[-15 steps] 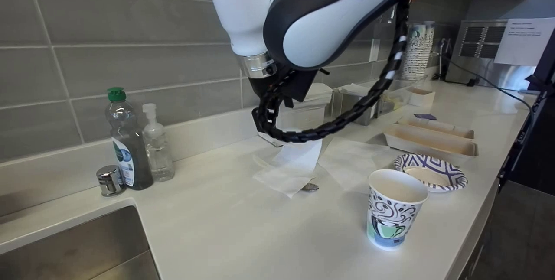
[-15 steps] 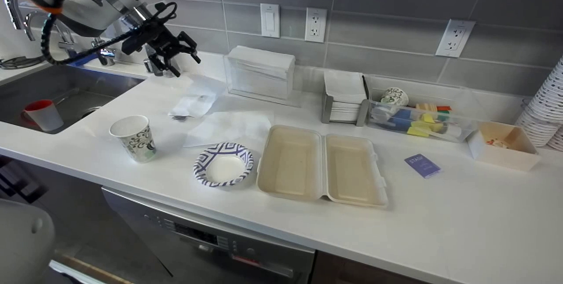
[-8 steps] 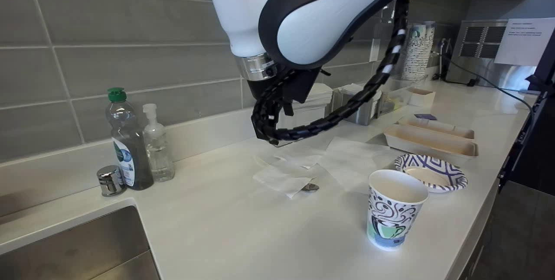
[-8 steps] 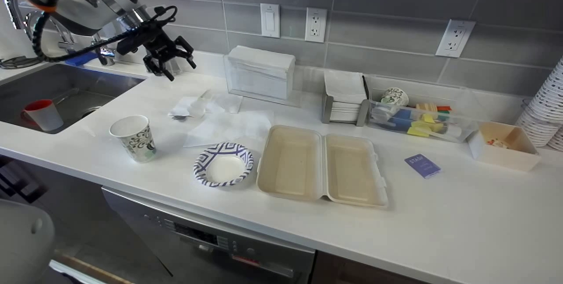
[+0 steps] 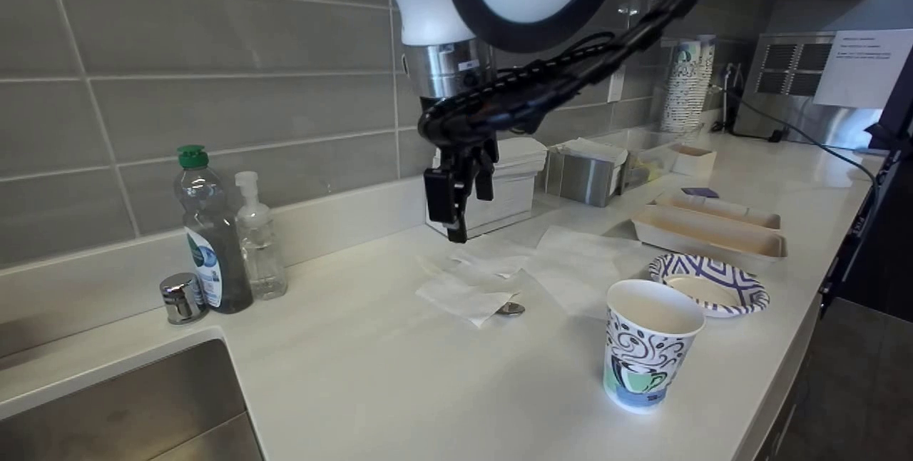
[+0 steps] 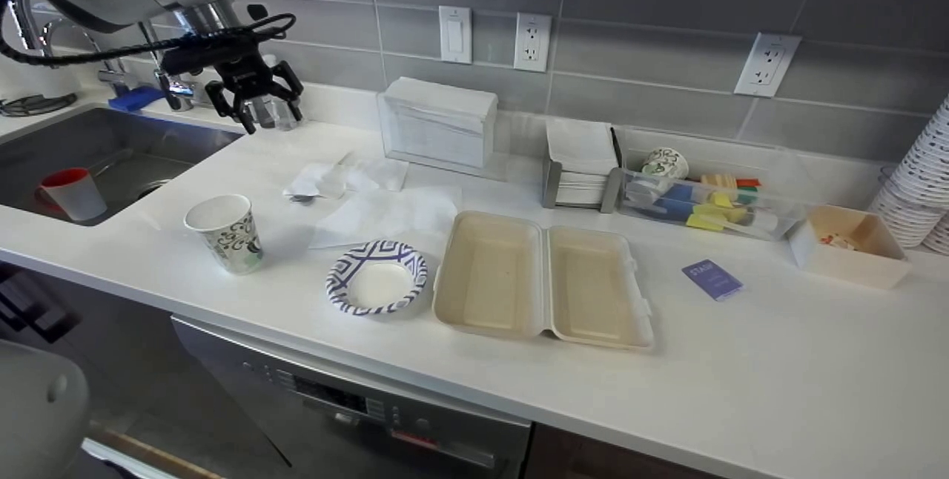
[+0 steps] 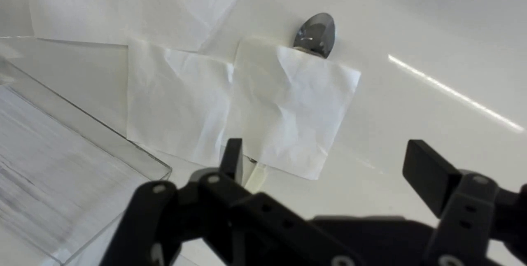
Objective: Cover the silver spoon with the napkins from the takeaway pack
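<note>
The silver spoon's dark oval bowl [image 7: 317,33] sticks out from under a white napkin [image 7: 292,109]; a small dark bit shows at that napkin's opposite edge, and the rest is hidden. The bowl also shows in both exterior views [image 5: 511,309] [image 6: 302,199]. A second napkin [image 7: 177,101] lies flat beside the first, touching or overlapping its edge. The clear napkin box [image 5: 503,186] stands by the wall, also in an exterior view [image 6: 441,123]. My gripper [image 7: 331,163] is open with nothing between its fingers, above the counter near the napkins, in both exterior views [image 5: 471,218] [image 6: 273,123].
A larger white sheet [image 6: 389,216] lies beside the napkins. A paper cup [image 5: 650,347], patterned bowl [image 6: 377,277] and open tan container [image 6: 489,275] stand towards the front. Soap bottles [image 5: 214,240] stand by the sink [image 5: 128,404]. A grey napkin holder [image 6: 582,167] stands past the clear box.
One second ago a napkin hung upright under my gripper; by half a second ago it lay flat beside the other. My gripper has since moved away from it and turned more upright.
</note>
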`<state>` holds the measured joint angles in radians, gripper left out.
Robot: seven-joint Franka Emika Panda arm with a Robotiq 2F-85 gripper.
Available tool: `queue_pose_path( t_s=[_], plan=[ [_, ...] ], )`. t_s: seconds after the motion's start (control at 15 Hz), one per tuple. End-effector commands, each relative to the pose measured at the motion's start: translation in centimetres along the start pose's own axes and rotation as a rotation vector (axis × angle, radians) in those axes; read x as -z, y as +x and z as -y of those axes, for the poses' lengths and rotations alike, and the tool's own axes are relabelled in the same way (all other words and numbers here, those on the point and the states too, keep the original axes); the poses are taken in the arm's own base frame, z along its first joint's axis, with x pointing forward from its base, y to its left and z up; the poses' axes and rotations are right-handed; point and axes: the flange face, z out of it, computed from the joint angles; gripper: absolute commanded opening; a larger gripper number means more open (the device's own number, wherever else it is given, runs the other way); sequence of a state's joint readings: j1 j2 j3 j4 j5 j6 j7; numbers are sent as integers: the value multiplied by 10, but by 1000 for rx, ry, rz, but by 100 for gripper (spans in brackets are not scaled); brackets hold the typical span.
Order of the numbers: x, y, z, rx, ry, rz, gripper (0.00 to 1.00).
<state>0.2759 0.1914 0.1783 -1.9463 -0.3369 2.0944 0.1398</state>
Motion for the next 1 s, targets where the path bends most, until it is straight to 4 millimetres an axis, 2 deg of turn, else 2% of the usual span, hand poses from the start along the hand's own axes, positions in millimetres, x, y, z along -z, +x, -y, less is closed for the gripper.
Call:
queue_pose_path(
  t_s=[0.0,0.33,0.53,0.67,0.73,0.87,0.93],
  plan=[
    [21,-56,-10,-44,70,-60,100],
    [49,-125,-37,-211,149,-123,100],
    [77,-168,-61,-301,195,-119,100],
    [95,-189,-78,-323,184,-130,100],
    [84,-159,-71,-307,162,-118,100],
    [98,-168,-77,-318,156,-144,100],
    [98,-167,-75,-314,154,-144,100]
  ],
)
